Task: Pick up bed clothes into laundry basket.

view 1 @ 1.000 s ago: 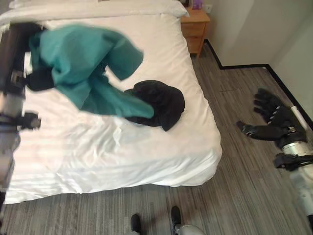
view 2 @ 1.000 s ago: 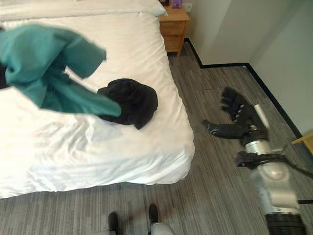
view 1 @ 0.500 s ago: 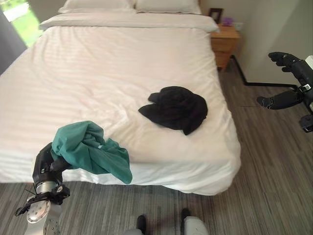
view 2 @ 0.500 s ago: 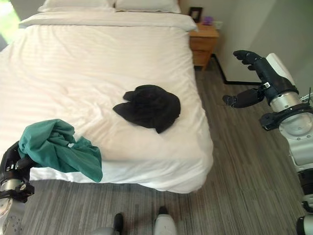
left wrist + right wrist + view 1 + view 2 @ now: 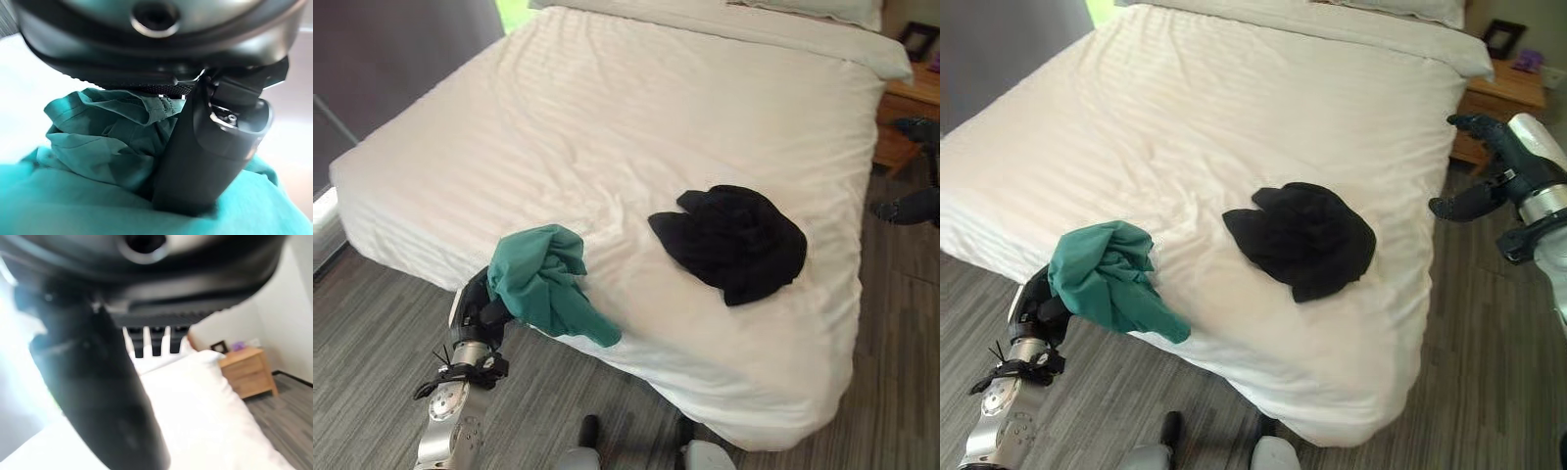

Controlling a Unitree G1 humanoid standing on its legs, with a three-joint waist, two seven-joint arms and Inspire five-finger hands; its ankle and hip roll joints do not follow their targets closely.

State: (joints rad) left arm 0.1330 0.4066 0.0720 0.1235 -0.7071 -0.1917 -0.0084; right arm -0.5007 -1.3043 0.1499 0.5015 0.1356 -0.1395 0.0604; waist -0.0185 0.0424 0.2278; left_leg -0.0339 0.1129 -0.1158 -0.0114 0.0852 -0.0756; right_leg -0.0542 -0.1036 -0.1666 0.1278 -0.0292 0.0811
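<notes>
Left eye view: left hand (image 5: 480, 308) sits at about 7 o'clock, just off the near edge of the bed (image 5: 636, 117), over the grey floor (image 5: 372, 343).
Left hand state: fingers curled into the teal garment (image 5: 543, 284); the left wrist view shows the thumb (image 5: 210, 152) pressed into bunched teal cloth, so it is clamped on it.
Teal garment: bundled above the hand, one tail hanging down against the bed's side. Carried clear of the mattress, I judge, so it can go to a basket.
Black garment (image 5: 1302, 235): lies crumpled on the sheet, at roughly 3 o'clock from the teal bundle and well apart from it, untouched.
Right hand (image 5: 1489, 171): raised at 2 o'clock beside the far bed edge, near the wooden nightstand (image 5: 1503, 98); fingers spread and apart, holding nothing. Probably held out for balance or in readiness.
Laundry basket: cannot place it from these views.
Progress (judgement): one item in hand, one left on the bed; drop-off not yet done.
Risk (judgement): the hanging tail could snag on the bedding.
</notes>
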